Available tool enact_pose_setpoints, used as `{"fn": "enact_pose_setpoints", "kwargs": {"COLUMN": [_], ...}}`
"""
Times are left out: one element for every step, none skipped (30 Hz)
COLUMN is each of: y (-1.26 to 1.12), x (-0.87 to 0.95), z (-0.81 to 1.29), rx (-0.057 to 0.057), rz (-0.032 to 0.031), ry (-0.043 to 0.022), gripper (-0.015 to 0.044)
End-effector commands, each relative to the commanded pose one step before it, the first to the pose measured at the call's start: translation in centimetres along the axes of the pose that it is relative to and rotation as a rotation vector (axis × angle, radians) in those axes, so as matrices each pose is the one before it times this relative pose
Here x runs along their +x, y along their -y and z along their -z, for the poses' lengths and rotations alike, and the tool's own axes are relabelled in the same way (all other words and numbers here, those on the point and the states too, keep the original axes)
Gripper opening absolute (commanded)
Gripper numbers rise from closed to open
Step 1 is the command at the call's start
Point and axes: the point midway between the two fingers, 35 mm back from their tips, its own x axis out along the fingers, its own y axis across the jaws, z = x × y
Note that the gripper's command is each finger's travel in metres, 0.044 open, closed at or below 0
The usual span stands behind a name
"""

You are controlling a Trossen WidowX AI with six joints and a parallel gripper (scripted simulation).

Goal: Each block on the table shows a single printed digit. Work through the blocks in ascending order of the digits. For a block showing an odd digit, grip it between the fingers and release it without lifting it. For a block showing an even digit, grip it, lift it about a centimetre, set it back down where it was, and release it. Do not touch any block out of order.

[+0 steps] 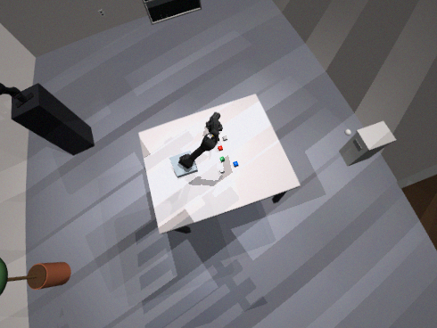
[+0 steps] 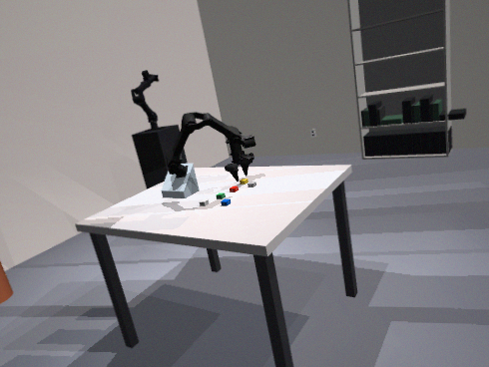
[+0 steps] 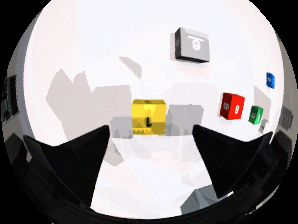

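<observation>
My gripper [image 2: 241,176] [image 3: 152,129] [image 1: 210,134] is open and hangs just above a yellow block [image 2: 244,181] [image 3: 149,116], which lies on the table between the fingertips' line; the fingers do not touch it. In the overhead view the arm hides the yellow block. A grey block [image 1: 225,138] [image 2: 251,184] [image 3: 192,44] lies just beyond it. A red block [image 1: 220,148] [image 2: 234,188] [image 3: 233,106], a green block [image 1: 222,159] [image 2: 221,195] [image 3: 256,115], a blue block [image 1: 235,164] [image 2: 226,201] [image 3: 270,80] and a white block [image 1: 221,170] [image 2: 204,202] lie in a loose group off to one side. Some of the digits can be read in the wrist view.
The arm's base [image 1: 183,171] [image 2: 180,186] stands on the white table [image 1: 259,178] [image 2: 279,219]. A black cabinet [image 1: 49,118] [image 2: 155,150] with a second arm stands behind the table. A shelf unit [image 2: 404,75], a white box [image 1: 370,140] and an orange cylinder [image 1: 49,274] stand on the floor.
</observation>
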Motion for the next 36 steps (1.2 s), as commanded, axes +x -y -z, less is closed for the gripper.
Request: {"fn": "enact_pose_setpoints", "kwargs": {"y": [0.073,0.004,0.005,0.005,0.005,0.006,0.006,0.005,0.003,0.001,0.000,0.000,0.000,0.000,0.000,0.000,0.000,0.000,0.000,0.000,0.000,0.000,0.000,0.000,0.000,0.000,0.000,0.000,0.000,0.000,0.000,0.000,0.000,0.000,0.000,0.000], "x": [0.646,0.158,0.158,0.158,0.157,0.157,0.156,0.126,0.075,0.025,0.000,0.000,0.000,0.000,0.000,0.000,0.000,0.000,0.000,0.000,0.000,0.000,0.000,0.000,0.000,0.000,0.000,0.000,0.000,0.000,0.000,0.000,0.000,0.000,0.000,0.000], "z": [-0.013,0.004,0.004,0.005,0.006,0.007,0.008,0.007,0.004,0.001,0.000,0.000,0.000,0.000,0.000,0.000,0.000,0.000,0.000,0.000,0.000,0.000,0.000,0.000,0.000,0.000,0.000,0.000,0.000,0.000,0.000,0.000,0.000,0.000,0.000,0.000], "rx": [-0.0044,0.0000,0.0000,0.0000,0.0000,0.0000,0.0000,0.0000,0.0000,0.0000,0.0000,0.0000,0.0000,0.0000,0.0000,0.0000,0.0000,0.0000,0.0000,0.0000,0.0000,0.0000,0.0000,0.0000,0.0000,0.0000,0.0000,0.0000,0.0000,0.0000,0.0000,0.0000,0.0000,0.0000,0.0000,0.0000], "rz": [0.00353,0.00011,0.00011,0.00012,0.00013,0.00014,0.00014,0.00012,0.00008,0.00003,0.00000,0.00000,0.00000,0.00000,0.00000,0.00000,0.00000,0.00000,0.00000,0.00000,0.00000,0.00000,0.00000,0.00000,0.00000,0.00000,0.00000,0.00000,0.00000,0.00000,0.00000,0.00000,0.00000,0.00000,0.00000,0.00000], "ry": [0.00259,0.00000,0.00000,0.00000,0.00000,-0.00001,-0.00001,-0.00001,-0.00001,0.00000,0.00000,0.00000,0.00000,0.00000,0.00000,0.00000,0.00000,0.00000,0.00000,0.00000,0.00000,0.00000,0.00000,0.00000,0.00000,0.00000,0.00000,0.00000,0.00000,0.00000,0.00000,0.00000,0.00000,0.00000,0.00000,0.00000], "gripper": [0.0400,0.0400,0.0400,0.0400,0.0400,0.0400,0.0400,0.0400,0.0400,0.0400,0.0374,0.0348,0.0321,0.0295,0.0269,0.0242,0.0216,0.0190,0.0164,0.0137,0.0120,0.0120,0.0120,0.0120,0.0120,0.0120,0.0120,0.0120,0.0120,0.0120,0.0120,0.0120,0.0120,0.0120,0.0120,0.0120]}}
